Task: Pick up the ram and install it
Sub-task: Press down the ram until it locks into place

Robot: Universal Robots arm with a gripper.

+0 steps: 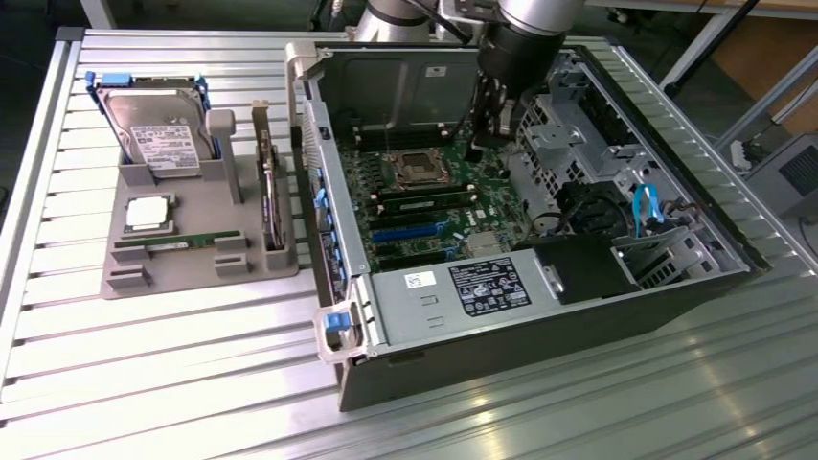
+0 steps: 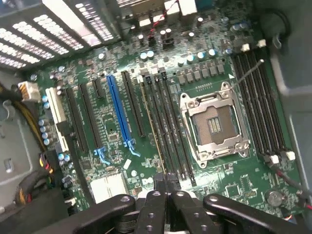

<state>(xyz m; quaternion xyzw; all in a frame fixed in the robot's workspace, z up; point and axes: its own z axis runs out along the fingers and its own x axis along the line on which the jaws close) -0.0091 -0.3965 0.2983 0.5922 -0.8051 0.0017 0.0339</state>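
The tool (image 2: 163, 187) is shut tight, with its two tips pressed together. It hangs low inside the open computer case (image 1: 422, 369), just over the green board. The tips pinch nothing.

Right at the tips starts a long thin stick, the ram (image 2: 153, 131). It stands on its edge in one of the long black slots, just beside the empty socket (image 2: 214, 124). It runs along the same way as the slots. The slots on the other side of the socket have nothing in them.

Farther from the socket, outside the case, a grey holder (image 1: 128, 278) sits on the worktop (image 1: 153, 383). A second green stick (image 1: 172, 242) lies in it, well away from the tool. A hard drive (image 1: 160, 134) stands in the holder too.

I think the putting-in step is under way, since the ram is already in its slot and the shut tool is at its end. I cannot see if the ram is pushed all the way in. To finish, it needs a straight push down, not a tilted one, so both ends sink the same.
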